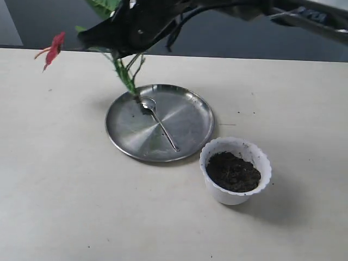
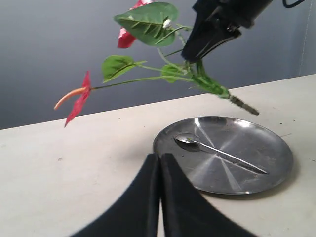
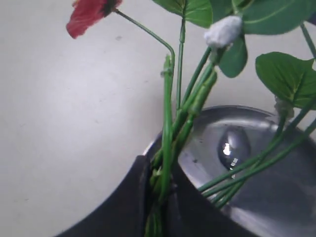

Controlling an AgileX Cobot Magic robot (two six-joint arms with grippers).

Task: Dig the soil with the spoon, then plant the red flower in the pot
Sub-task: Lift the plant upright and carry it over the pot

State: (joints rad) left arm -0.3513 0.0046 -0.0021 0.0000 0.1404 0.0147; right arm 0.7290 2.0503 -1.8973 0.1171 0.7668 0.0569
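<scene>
Right gripper (image 3: 160, 197) clamped on the bundled stems of the red flower (image 2: 148, 64), holding the sprig aloft over the far rim of the steel plate (image 1: 187, 138), stem end aimed down at the plate, blooms trailing out to the exterior view's left. Pot (image 1: 235, 170) of soil (image 1: 232, 171) just beside the plate's near right edge, nearer the right arm. Spoon (image 1: 160, 122) untouched on the plate; left gripper (image 2: 159, 168) pressed together, carrying nothing, high over the table.

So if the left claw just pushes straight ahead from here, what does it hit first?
Probably the sprig in the right gripper; the plate's near rim lies below and ahead of the shut left claw, with the spoon beyond. Depth is uncertain.
</scene>
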